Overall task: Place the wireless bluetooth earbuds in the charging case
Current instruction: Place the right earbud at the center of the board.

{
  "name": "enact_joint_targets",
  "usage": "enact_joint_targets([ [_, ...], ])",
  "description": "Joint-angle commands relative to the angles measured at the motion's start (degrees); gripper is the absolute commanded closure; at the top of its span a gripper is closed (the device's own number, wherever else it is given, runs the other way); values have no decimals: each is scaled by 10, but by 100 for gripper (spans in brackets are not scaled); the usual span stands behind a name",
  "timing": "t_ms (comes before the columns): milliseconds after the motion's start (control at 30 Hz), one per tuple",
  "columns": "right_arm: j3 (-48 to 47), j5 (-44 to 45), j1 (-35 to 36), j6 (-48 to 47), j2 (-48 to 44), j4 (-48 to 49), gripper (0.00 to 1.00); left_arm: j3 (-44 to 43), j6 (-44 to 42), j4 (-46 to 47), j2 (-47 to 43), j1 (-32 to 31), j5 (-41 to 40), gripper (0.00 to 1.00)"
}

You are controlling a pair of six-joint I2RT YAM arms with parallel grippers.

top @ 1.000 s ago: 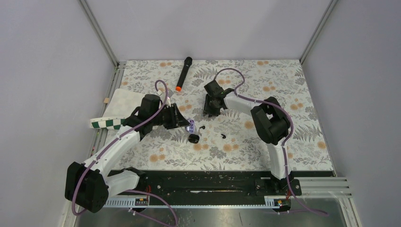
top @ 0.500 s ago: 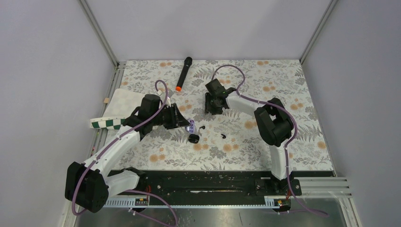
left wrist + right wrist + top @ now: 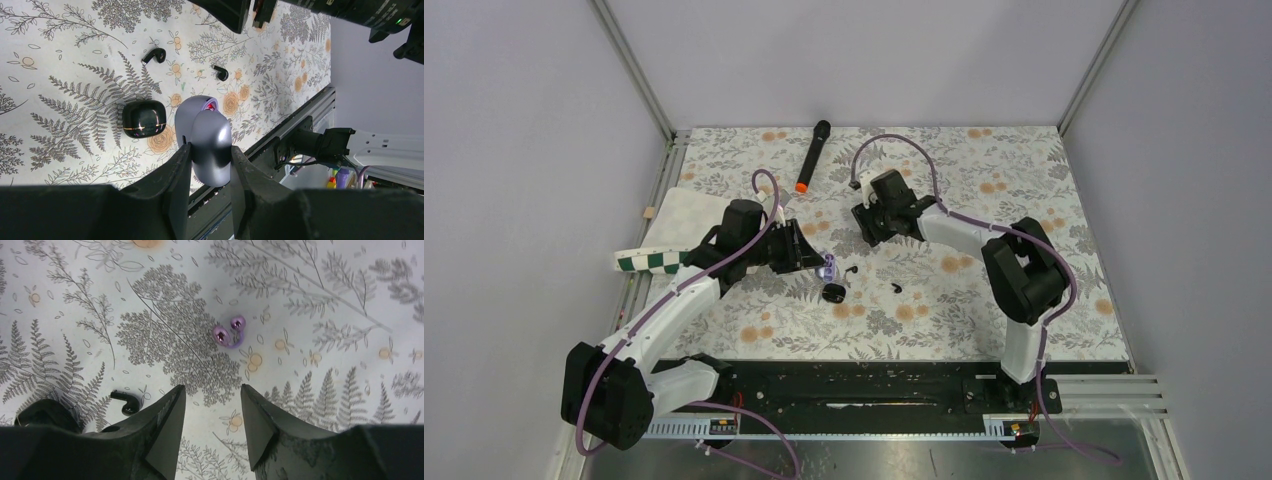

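Observation:
The glossy black charging case (image 3: 144, 118) lies shut on the floral mat, also in the top view (image 3: 833, 292). Two black earbuds lie loose beyond it: one (image 3: 154, 55) (image 3: 851, 269) and another (image 3: 220, 73) (image 3: 895, 287). My left gripper (image 3: 207, 150) (image 3: 827, 266) is shut on a lavender-grey case (image 3: 205, 135) with its lid open, held well above the mat beside the black case. My right gripper (image 3: 212, 405) (image 3: 864, 228) is open and empty, hovering over the mat, with one black earbud (image 3: 126, 401) just left of its left finger.
A small purple earbud (image 3: 227, 333) lies ahead of the right gripper. A black microphone with an orange end (image 3: 812, 155) lies at the back. A white cloth (image 3: 686, 215) and a green checkered strip (image 3: 646, 261) sit at the left edge.
The right arm has swung and its wrist has turned, so the gripper now points toward the lower left. The left arm and the lavender-grey case have not moved.

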State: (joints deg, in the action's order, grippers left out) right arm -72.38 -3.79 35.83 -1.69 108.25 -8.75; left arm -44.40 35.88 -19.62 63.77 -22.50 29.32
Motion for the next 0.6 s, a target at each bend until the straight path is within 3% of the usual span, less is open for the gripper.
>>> enact_joint_targets([
  [0,-55,-50,-7,-99,28,-14,47,-10,-4,23,-18,2,1,100],
  [333,-173,-75,-15,-116,99,-135,47,-9,-8,17,-24,3,-6,100],
  [567,-197,-60,-17,-116,115,-157,46,-9,-10,17,-23,3,-7,100],
])
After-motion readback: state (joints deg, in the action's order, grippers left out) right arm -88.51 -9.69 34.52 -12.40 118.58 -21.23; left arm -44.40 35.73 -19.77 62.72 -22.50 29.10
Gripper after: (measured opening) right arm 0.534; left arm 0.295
